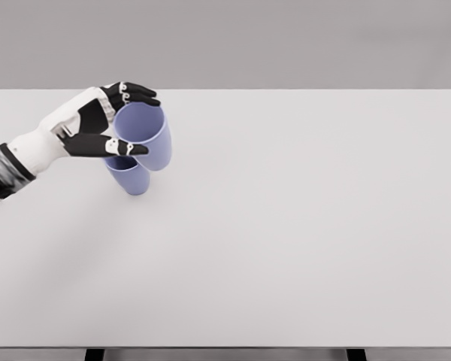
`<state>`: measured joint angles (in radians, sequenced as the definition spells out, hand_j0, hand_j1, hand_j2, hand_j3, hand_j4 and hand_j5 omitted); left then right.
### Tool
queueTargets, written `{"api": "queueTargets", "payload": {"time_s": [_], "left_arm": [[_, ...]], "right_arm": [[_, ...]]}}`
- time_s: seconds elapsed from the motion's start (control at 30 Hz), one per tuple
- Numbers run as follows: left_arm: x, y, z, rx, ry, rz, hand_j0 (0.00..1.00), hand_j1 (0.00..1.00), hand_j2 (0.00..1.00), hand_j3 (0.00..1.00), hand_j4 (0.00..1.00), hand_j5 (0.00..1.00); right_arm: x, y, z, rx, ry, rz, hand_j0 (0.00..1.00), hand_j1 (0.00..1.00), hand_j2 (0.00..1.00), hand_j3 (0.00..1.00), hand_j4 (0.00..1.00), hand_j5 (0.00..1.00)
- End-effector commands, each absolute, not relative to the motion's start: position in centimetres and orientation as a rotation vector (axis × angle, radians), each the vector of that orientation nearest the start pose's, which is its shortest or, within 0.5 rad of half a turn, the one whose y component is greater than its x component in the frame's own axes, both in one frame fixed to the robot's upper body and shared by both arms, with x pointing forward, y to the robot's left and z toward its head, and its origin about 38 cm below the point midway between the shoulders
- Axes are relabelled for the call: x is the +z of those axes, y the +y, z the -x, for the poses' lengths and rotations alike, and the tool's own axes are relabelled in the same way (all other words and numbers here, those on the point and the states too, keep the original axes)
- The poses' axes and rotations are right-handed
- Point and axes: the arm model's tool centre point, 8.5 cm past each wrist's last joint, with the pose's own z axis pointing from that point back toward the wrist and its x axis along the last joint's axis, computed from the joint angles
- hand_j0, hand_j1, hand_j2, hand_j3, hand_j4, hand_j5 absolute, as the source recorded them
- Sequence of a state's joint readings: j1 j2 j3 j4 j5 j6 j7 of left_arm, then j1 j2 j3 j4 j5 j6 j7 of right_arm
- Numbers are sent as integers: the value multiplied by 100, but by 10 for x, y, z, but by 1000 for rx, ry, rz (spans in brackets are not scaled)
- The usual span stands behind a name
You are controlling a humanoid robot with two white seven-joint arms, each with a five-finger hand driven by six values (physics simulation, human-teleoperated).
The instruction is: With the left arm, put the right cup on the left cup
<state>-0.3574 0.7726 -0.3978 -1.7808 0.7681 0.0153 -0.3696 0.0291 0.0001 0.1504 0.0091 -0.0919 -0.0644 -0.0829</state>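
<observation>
From the left edge a white arm reaches in, and the left robot hand [109, 120], with its black fingers [135, 93], is curled around the rim of a lilac plastic cup [144, 137]. This upper cup sits over a second lilac plastic cup [130, 177], which shows just beneath and beside it. Both are on the left part of the plain white desk [301, 226].

upper cup [144, 135] is sitting over the lower cup [129, 177], overlapping its rear right. left hand [104, 124] is lying at its left, fingers wrapping the rim front and back. all sitting on table's [301, 241] far left.
</observation>
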Motion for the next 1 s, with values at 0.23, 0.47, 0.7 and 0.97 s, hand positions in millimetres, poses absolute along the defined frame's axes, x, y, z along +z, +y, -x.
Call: {"api": "queueTargets", "payload": {"time_s": [0.23, 0.47, 0.7, 0.97], "left_arm": [[240, 285, -400, -750, -1628, 485, 69, 69, 69, 69, 69, 69], [240, 292, -403, -735, -1629, 467, 69, 69, 69, 69, 69, 69], [240, 298, -404, -732, -1623, 450, 69, 69, 69, 69, 69, 69], [240, 306, -408, -718, -1602, 423, 69, 69, 69, 69, 69, 69]], "right_arm": [[-261, -279, 15, 58, -26, 168, 100, 100, 100, 100, 100, 100], [-261, -279, 15, 58, -26, 168, 100, 100, 100, 100, 100, 100], [-261, -279, 15, 58, -26, 168, 100, 100, 100, 100, 100, 100], [-261, -279, 15, 58, -26, 168, 100, 100, 100, 100, 100, 100]]}}
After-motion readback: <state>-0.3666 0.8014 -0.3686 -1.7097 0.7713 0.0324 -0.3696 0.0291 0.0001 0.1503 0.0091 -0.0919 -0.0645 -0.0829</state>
